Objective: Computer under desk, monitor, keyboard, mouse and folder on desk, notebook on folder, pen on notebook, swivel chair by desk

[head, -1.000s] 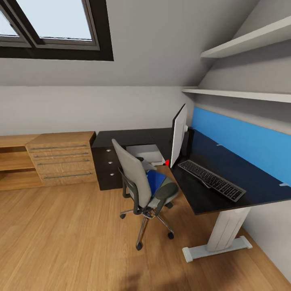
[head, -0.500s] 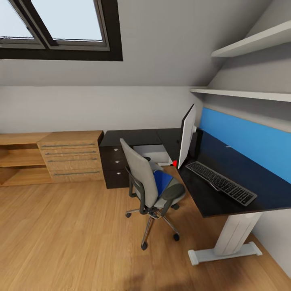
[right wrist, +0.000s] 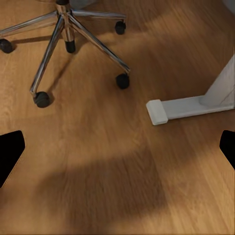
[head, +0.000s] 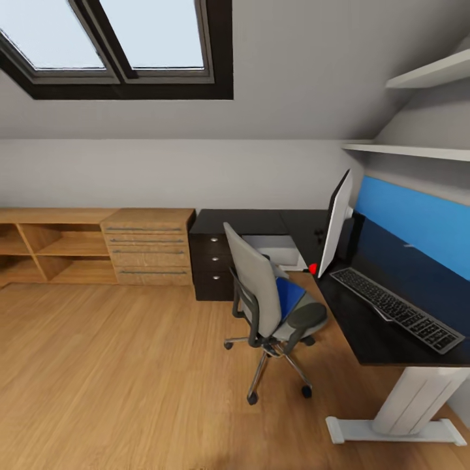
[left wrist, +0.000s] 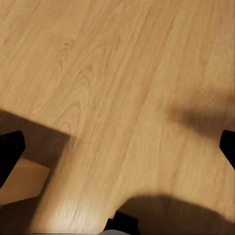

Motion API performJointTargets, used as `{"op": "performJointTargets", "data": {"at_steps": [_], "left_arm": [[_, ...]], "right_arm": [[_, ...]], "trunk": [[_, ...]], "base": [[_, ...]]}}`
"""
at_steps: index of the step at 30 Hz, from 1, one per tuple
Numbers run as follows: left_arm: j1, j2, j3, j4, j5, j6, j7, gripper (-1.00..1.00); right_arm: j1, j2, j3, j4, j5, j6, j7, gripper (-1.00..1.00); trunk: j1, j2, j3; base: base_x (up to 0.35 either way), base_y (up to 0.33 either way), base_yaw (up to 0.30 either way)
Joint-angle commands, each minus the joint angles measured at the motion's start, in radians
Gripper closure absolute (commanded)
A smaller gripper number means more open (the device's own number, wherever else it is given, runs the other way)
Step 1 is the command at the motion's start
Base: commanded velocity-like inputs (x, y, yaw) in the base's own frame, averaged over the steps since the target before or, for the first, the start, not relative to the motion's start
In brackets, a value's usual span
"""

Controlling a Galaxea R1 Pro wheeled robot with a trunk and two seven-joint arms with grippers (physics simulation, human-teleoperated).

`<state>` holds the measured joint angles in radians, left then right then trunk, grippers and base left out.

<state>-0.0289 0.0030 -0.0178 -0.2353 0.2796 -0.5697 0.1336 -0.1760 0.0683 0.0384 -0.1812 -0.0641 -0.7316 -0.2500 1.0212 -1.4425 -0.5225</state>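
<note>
The grey swivel chair (head: 261, 294) stands on the wood floor just off the black-topped desk (head: 372, 336), its back turned toward me. The blue folder (head: 288, 295) lies on its seat. On the desk the monitor (head: 334, 223) stands edge-on, with the keyboard (head: 398, 310) beside it. The light grey computer (head: 277, 249) sits under the desk's far wing. The mouse, notebook and pen are out of view. My left gripper (left wrist: 117, 149) hangs open over bare floor. My right gripper (right wrist: 117, 149) is open above the floor near the chair's chrome base (right wrist: 63, 29).
A dark three-drawer cabinet (head: 212, 267) stands under the desk's left end, with low light-wood cabinets (head: 130, 251) beside it. The desk's white foot (right wrist: 183, 107) rests on the floor near the chair wheels. Wall shelves (head: 418, 150) hang above the blue back panel (head: 418, 225).
The whole head view has shifted, so the camera has turned left; desk and chair now sit further right in the picture. Nothing in the room has itself moved.
</note>
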Motion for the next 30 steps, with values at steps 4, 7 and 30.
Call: {"op": "performJointTargets", "data": {"at_steps": [4, 7, 30], "left_arm": [[-0.001, 0.0, -0.002, 0.001, 0.0, -0.003, 0.004, -1.0], [-0.001, 0.0, -0.003, 0.001, 0.0, -0.003, 0.004, -1.0], [-0.58, -0.15, -0.006, -0.517, -0.001, 1.077, 0.145, -1.0]], "right_arm": [[0.0, 0.0, 0.005, 0.0, -0.006, -0.003, -0.002, -1.0], [0.0, -0.001, 0.005, 0.0, -0.006, -0.003, -0.002, -1.0], [-0.5, -0.029, -0.009, -0.087, -0.019, 0.48, -0.019, -1.0]], "trunk": [[0.0, 0.0, -0.001], [0.008, -0.014, -0.007], [0.096, -0.175, -0.079]], "base": [[0.0, 0.0, 0.24], [0.0, 0.0, 0.111], [0.0, 0.0, 0.005]]}}
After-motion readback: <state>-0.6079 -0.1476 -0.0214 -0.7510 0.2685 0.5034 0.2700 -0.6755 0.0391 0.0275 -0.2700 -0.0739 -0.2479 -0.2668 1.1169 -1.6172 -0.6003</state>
